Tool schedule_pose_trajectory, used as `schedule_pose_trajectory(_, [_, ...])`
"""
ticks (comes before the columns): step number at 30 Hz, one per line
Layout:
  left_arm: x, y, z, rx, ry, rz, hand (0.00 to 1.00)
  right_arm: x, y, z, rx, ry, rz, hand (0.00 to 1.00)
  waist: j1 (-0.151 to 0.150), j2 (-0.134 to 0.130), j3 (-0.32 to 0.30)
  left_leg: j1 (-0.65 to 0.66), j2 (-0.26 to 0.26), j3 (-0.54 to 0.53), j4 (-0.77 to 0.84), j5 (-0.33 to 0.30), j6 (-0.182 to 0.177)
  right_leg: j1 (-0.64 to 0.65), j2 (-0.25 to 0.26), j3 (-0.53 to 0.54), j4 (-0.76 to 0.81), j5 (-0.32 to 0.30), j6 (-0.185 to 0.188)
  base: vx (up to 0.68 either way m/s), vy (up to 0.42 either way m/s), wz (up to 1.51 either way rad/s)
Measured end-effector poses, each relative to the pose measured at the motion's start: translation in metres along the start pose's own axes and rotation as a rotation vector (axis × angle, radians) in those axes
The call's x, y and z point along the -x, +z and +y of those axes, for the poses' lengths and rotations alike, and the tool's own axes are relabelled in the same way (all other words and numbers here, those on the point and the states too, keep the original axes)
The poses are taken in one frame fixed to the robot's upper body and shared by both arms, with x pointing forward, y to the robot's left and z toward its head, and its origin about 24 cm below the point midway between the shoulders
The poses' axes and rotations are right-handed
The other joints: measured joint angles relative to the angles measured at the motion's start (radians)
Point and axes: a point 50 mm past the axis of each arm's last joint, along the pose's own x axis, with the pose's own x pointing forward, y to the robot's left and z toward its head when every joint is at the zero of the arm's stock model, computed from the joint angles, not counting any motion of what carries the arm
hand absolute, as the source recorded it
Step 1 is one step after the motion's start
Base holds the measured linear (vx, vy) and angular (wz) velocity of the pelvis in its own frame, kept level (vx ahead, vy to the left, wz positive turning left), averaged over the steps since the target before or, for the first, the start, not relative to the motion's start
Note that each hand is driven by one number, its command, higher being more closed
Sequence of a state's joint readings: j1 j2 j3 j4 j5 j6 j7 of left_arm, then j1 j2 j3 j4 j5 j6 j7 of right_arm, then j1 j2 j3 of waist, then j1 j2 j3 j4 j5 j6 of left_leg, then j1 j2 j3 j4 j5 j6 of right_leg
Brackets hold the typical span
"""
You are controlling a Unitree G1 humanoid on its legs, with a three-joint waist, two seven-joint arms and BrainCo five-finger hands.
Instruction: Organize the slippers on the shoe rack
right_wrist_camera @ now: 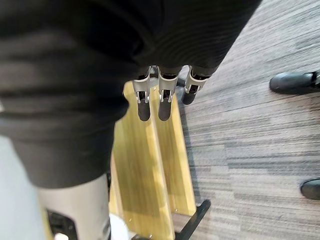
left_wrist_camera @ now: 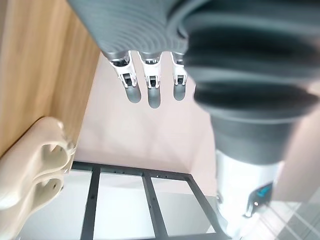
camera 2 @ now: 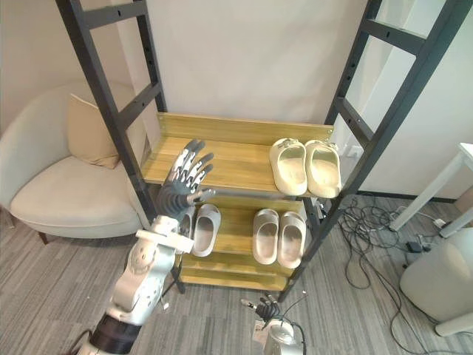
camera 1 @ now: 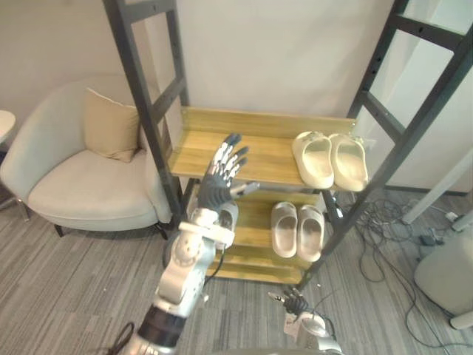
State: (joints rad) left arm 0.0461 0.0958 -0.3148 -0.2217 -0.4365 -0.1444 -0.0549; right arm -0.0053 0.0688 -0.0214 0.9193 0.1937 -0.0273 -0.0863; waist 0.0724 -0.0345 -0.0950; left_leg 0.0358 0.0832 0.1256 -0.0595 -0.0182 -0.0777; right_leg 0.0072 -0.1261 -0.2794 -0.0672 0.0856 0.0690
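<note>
The left hand (camera 1: 219, 174), fingers spread and empty, hovers before the bare left of the shoe rack (camera 1: 266, 144) upper shelf, with cream slippers (camera 1: 329, 159) paired at its right, another pair (camera 1: 297, 229) and a lone slipper (camera 2: 206, 229) on the shelf below, an armchair (camera 1: 81, 188) to the left, and the right hand (camera 1: 295, 302) low and near with fingers relaxed.

- This looks like a room in a home, maybe a sitting room or a hall.
- A soft, pale armchair (camera 1: 81, 188) stands by the wall (camera 1: 273, 52), with a tan cushion (camera 1: 111, 126) on it.
- Right next to it is a shoe rack (camera 1: 270, 155) with wooden shelves and dark metal sides.
- Pale slippers (camera 1: 314, 159) sit on two of its shelves.
- The floor (camera 1: 66, 288) is grey carpet with thin stripes, and the wall is plain and light.
- A messy bunch of cables (camera 1: 380, 248) lies on the carpet beside the rack, which looks more like a test room.
- The robot's own black feet (right_wrist_camera: 295, 82) are on the carpet too.
</note>
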Motion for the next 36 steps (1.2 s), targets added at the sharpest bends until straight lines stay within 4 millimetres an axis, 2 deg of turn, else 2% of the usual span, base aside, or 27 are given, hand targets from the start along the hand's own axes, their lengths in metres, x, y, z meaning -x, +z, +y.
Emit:
schedule_pose_trajectory(2, [0.017, -0.018, 0.002, 0.022, 0.010, 0.091, 0.00, 0.000, -0.001, 0.001, 0.009, 0.004, 0.000, 0.00, 0.001, 0.002, 0.002, 0.000, 0.002, -0.008, 0.018, -0.015, -0.001, 0.013, -0.001, -0.012, 0.009, -0.011, 0.000, 0.01, -0.028, 0.17])
schedule_pose_trajectory(3, [0.031, -0.040, 0.007, 0.037, 0.030, 0.195, 0.00, 0.001, -0.002, 0.002, 0.038, 0.012, 0.003, 0.00, 0.001, 0.003, 0.002, 0.001, 0.002, -0.028, 0.033, -0.024, -0.004, 0.031, -0.001, -0.031, 0.013, -0.022, 0.001, 0.02, -0.040, 0.27])
schedule_pose_trajectory(4, [0.034, -0.045, 0.009, 0.034, 0.038, 0.220, 0.00, 0.001, -0.003, 0.002, 0.045, 0.014, 0.003, 0.00, 0.000, 0.003, 0.002, 0.003, 0.002, -0.029, 0.034, -0.024, -0.004, 0.032, -0.002, -0.034, 0.017, -0.027, 0.002, 0.02, -0.038, 0.26])
schedule_pose_trajectory(5, [0.041, -0.058, 0.014, 0.029, 0.065, 0.283, 0.00, 0.001, -0.002, 0.003, 0.054, 0.020, 0.001, 0.00, 0.001, 0.004, 0.002, 0.005, 0.003, -0.034, 0.035, -0.021, -0.008, 0.031, -0.002, -0.037, 0.031, -0.036, 0.001, 0.02, -0.034, 0.18])
schedule_pose_trajectory(6, [0.054, -0.080, 0.024, 0.000, 0.105, 0.399, 0.00, 0.001, -0.002, 0.001, 0.068, 0.018, 0.000, 0.00, 0.001, 0.004, 0.002, 0.005, 0.003, -0.047, 0.041, -0.020, -0.010, 0.031, -0.005, -0.047, 0.048, -0.048, 0.004, 0.02, -0.028, 0.21])
schedule_pose_trajectory(8, [0.072, -0.104, 0.036, -0.044, 0.159, 0.531, 0.00, 0.001, -0.003, 0.000, 0.070, 0.017, 0.002, 0.00, -0.002, 0.004, 0.004, 0.006, 0.000, -0.055, 0.044, -0.019, -0.010, 0.031, -0.008, -0.056, 0.061, -0.059, 0.004, 0.02, -0.013, 0.19])
schedule_pose_trajectory(10, [0.110, -0.137, 0.055, -0.121, 0.240, 0.764, 0.00, 0.003, -0.009, -0.008, 0.078, 0.002, 0.011, 0.00, -0.018, 0.003, 0.020, 0.021, -0.009, -0.080, 0.042, -0.018, -0.010, 0.055, -0.013, -0.070, 0.070, -0.071, 0.010, 0.05, -0.004, 0.29])
schedule_pose_trajectory(11, [0.123, -0.145, 0.060, -0.161, 0.257, 0.839, 0.00, 0.005, -0.012, -0.014, 0.083, -0.010, 0.020, 0.00, -0.021, 0.002, 0.034, 0.035, -0.011, -0.088, 0.039, -0.019, -0.010, 0.072, -0.014, -0.071, 0.071, -0.078, 0.013, 0.04, -0.009, 0.27])
schedule_pose_trajectory(12, [0.132, -0.149, 0.064, -0.178, 0.275, 0.882, 0.00, 0.006, -0.015, -0.017, 0.088, -0.018, 0.028, 0.00, -0.021, 0.002, 0.039, 0.041, -0.013, -0.091, 0.038, -0.019, -0.009, 0.079, -0.015, -0.073, 0.072, -0.081, 0.015, 0.02, -0.004, 0.14])
schedule_pose_trajectory(13, [0.149, -0.156, 0.070, -0.218, 0.313, 0.963, 0.00, 0.007, -0.021, -0.024, 0.096, -0.033, 0.050, 0.00, -0.021, 0.003, 0.044, 0.043, -0.015, -0.094, 0.038, -0.019, -0.009, 0.081, -0.016, -0.074, 0.071, -0.081, 0.016, 0.03, 0.002, 0.04])
schedule_pose_trajectory(14, [0.164, -0.160, 0.079, -0.266, 0.346, 1.043, 0.00, 0.008, -0.025, -0.031, 0.107, -0.050, 0.071, 0.00, -0.021, -0.008, 0.052, 0.044, -0.016, -0.095, 0.040, -0.018, -0.009, 0.083, -0.016, -0.074, 0.071, -0.081, 0.016, 0.00, 0.000, 0.00])
schedule_pose_trajectory(16, [0.174, -0.163, 0.085, -0.305, 0.364, 1.102, 0.00, 0.008, -0.027, -0.035, 0.113, -0.059, 0.079, 0.00, -0.021, -0.002, 0.068, 0.044, -0.017, -0.098, 0.040, -0.018, -0.009, 0.083, -0.016, -0.074, 0.071, -0.081, 0.016, 0.00, 0.000, 0.00])
schedule_pose_trajectory(17, [0.183, -0.163, 0.093, -0.341, 0.385, 1.151, 0.00, 0.008, -0.027, -0.038, 0.120, -0.067, 0.078, 0.00, -0.027, -0.009, 0.076, 0.054, -0.019, -0.106, 0.041, -0.018, -0.009, 0.086, -0.016, -0.073, 0.071, -0.081, 0.016, 0.00, 0.000, 0.00])
schedule_pose_trajectory(20, [0.189, -0.161, 0.100, -0.380, 0.419, 1.174, 0.00, 0.008, -0.027, -0.039, 0.125, -0.071, 0.081, 0.00, -0.034, -0.006, 0.093, 0.065, -0.020, -0.107, 0.040, -0.018, -0.008, 0.096, -0.017, -0.073, 0.068, -0.081, 0.016, 0.00, 0.000, 0.00])
schedule_pose_trajectory(21, [0.191, -0.161, 0.101, -0.388, 0.429, 1.181, 0.00, 0.008, -0.027, -0.040, 0.126, -0.071, 0.081, 0.00, -0.035, 0.003, 0.099, 0.067, -0.021, -0.107, 0.040, -0.019, -0.008, 0.096, -0.017, -0.072, 0.067, -0.081, 0.016, 0.00, 0.000, 0.00])
schedule_pose_trajectory(22, [0.193, -0.161, 0.102, -0.393, 0.438, 1.189, 0.00, 0.008, -0.026, -0.040, 0.129, -0.071, 0.079, 0.00, -0.035, -0.002, 0.097, 0.071, -0.021, -0.107, 0.040, -0.019, -0.008, 0.096, -0.017, -0.072, 0.066, -0.081, 0.016, 0.00, 0.000, 0.00])
schedule_pose_trajectory(24, [0.197, -0.160, 0.105, -0.398, 0.469, 1.198, 0.00, 0.006, -0.024, -0.041, 0.133, -0.073, 0.075, 0.00, -0.035, 0.008, 0.105, 0.069, -0.023, -0.107, 0.045, -0.020, -0.006, 0.089, -0.020, -0.071, 0.077, -0.084, 0.017, -0.01, 0.005, -0.02])
schedule_pose_trajectory(28, [0.195, -0.157, 0.111, -0.392, 0.524, 1.183, 0.00, 0.001, -0.013, -0.040, 0.152, -0.070, 0.056, 0.00, -0.033, -0.012, 0.149, 0.006, -0.055, -0.115, 0.165, -0.096, 0.010, -0.017, -0.100, -0.042, 0.347, -0.204, 0.034, -0.04, 0.024, 0.05])
schedule_pose_trajectory(30, [0.194, -0.157, 0.112, -0.400, 0.540, 1.179, 0.00, 0.002, -0.015, -0.039, 0.153, -0.069, 0.062, 0.00, -0.037, -0.004, 0.176, -0.015, -0.056, -0.144, 0.234, -0.130, 0.014, -0.080, -0.118, 0.039, 0.521, -0.215, 0.040, -0.04, 0.018, 0.36])
schedule_pose_trajectory(31, [0.193, -0.155, 0.115, -0.404, 0.554, 1.172, 0.00, 0.002, -0.015, -0.037, 0.149, -0.063, 0.058, 0.00, -0.040, -0.004, 0.182, -0.040, -0.062, -0.168, 0.271, -0.141, 0.011, -0.133, -0.110, 0.131, 0.622, -0.212, 0.037, -0.05, 0.012, 0.67])
schedule_pose_trajectory(32, [0.194, -0.153, 0.118, -0.402, 0.583, 1.163, 0.00, 0.002, -0.013, -0.032, 0.155, -0.049, 0.048, 0.00, -0.042, -0.013, 0.182, -0.067, -0.067, -0.199, 0.302, -0.148, 0.009, -0.174, -0.085, 0.236, 0.695, -0.214, 0.036, -0.07, -0.089, 1.14])
schedule_pose_trajectory(33, [0.193, -0.152, 0.119, -0.409, 0.603, 1.157, 0.00, 0.003, -0.013, -0.024, 0.152, -0.023, 0.027, 0.00, -0.043, -0.032, 0.173, -0.104, -0.072, -0.257, 0.331, -0.151, 0.001, -0.194, -0.012, 0.425, 0.735, -0.244, 0.039, -0.05, -0.108, 0.99])
schedule_pose_trajectory(34, [0.193, -0.152, 0.119, -0.408, 0.604, 1.155, 0.00, 0.003, -0.013, -0.021, 0.151, -0.017, 0.024, 0.00, -0.043, -0.035, 0.171, -0.111, -0.076, -0.266, 0.334, -0.152, -0.004, -0.192, -0.002, 0.455, 0.734, -0.251, 0.040, -0.04, -0.176, 1.08])
schedule_pose_trajectory(35, [0.189, -0.152, 0.118, -0.405, 0.601, 1.140, 0.00, 0.004, -0.011, -0.016, 0.153, 0.001, 0.007, 0.00, -0.044, -0.038, 0.168, -0.139, -0.084, -0.302, 0.347, -0.152, -0.016, -0.174, 0.024, 0.537, 0.715, -0.288, 0.054, 0.00, -0.251, 1.05])
schedule_pose_trajectory(36, [0.180, -0.154, 0.113, -0.392, 0.592, 1.108, 0.00, 0.004, -0.006, -0.010, 0.163, 0.028, -0.022, 0.00, -0.042, -0.038, 0.166, -0.182, -0.095, -0.357, 0.350, -0.135, -0.035, -0.135, 0.041, 0.634, 0.626, -0.362, 0.058, -0.01, -0.312, 0.99])
